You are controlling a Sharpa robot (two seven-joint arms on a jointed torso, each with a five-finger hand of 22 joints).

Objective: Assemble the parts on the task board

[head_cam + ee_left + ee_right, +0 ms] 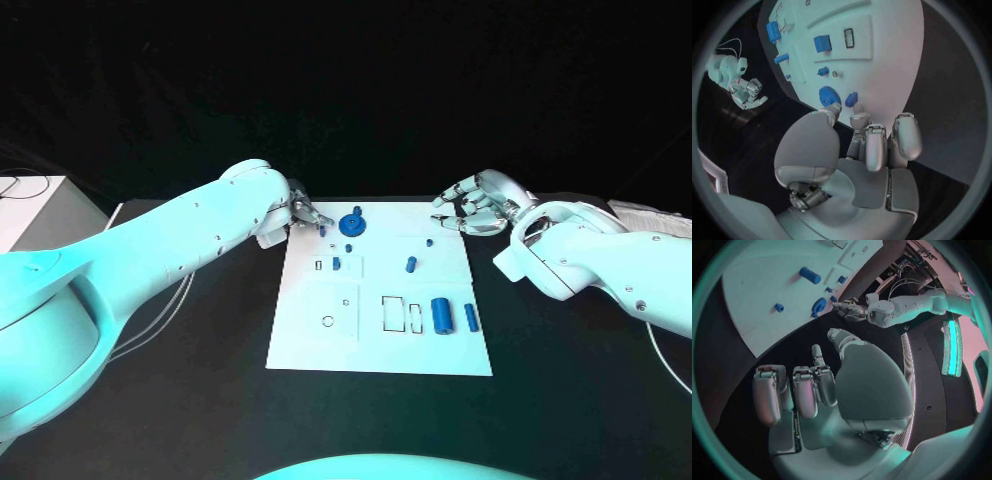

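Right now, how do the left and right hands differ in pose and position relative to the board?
The left hand sits at the task board's far-left corner, its fingers reaching over the edge beside the round blue part; the right hand hangs off the far-right corner, over black table. The left hand's fingers point toward the parts; the right hand's fingers curl loosely, near none. Both hold nothing.

A black table [173, 400] stands before a dark backdrop [346, 90]. At the far left sits a white cabinet [36, 205] with a cable on top. A pale object [645, 213] lies at far right.
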